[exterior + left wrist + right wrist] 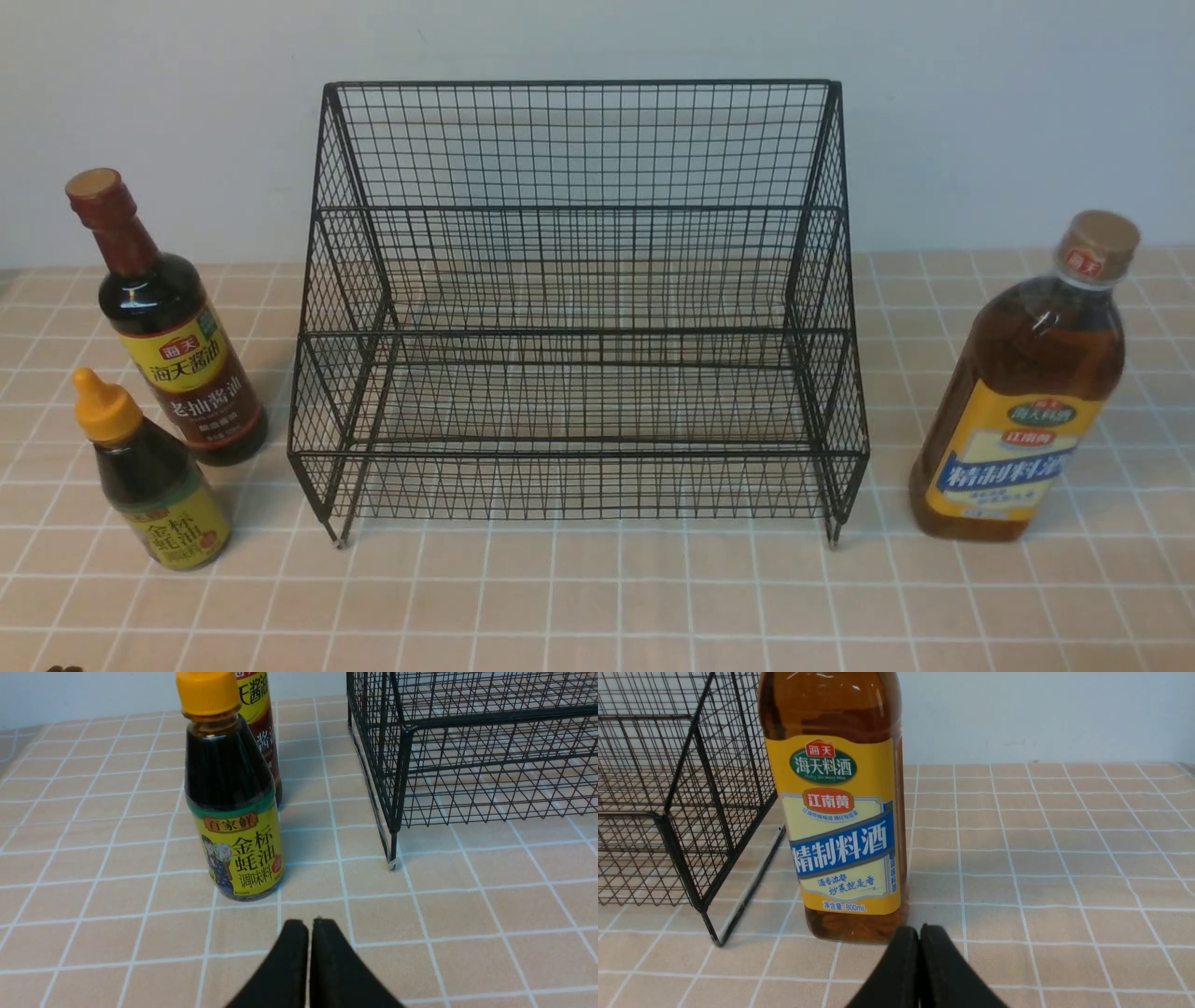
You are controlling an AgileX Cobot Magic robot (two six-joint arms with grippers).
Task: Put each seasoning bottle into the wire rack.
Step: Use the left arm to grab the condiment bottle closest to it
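Observation:
The black wire rack (579, 308) stands mid-table with both tiers bare. To its left stand the tall dark soy-sauce bottle (168, 327) and, nearer me, the small dark bottle with a yellow nozzle cap (154, 476). The big amber bottle with a yellow-and-blue label (1022, 383) stands upright to the rack's right. In the left wrist view my left gripper (309, 921) is shut and holds nothing, a short way in front of the small bottle (233, 807). My right gripper (920, 927) is shut on nothing, just before the amber bottle's (840, 812) base. Only the tip of my left gripper shows in the front view, at the bottom left edge.
A beige tiled cloth (597, 607) covers the table and a pale wall runs close behind the rack. The rack's corner legs (392, 854) (712, 924) stand close beside each wrist's bottle.

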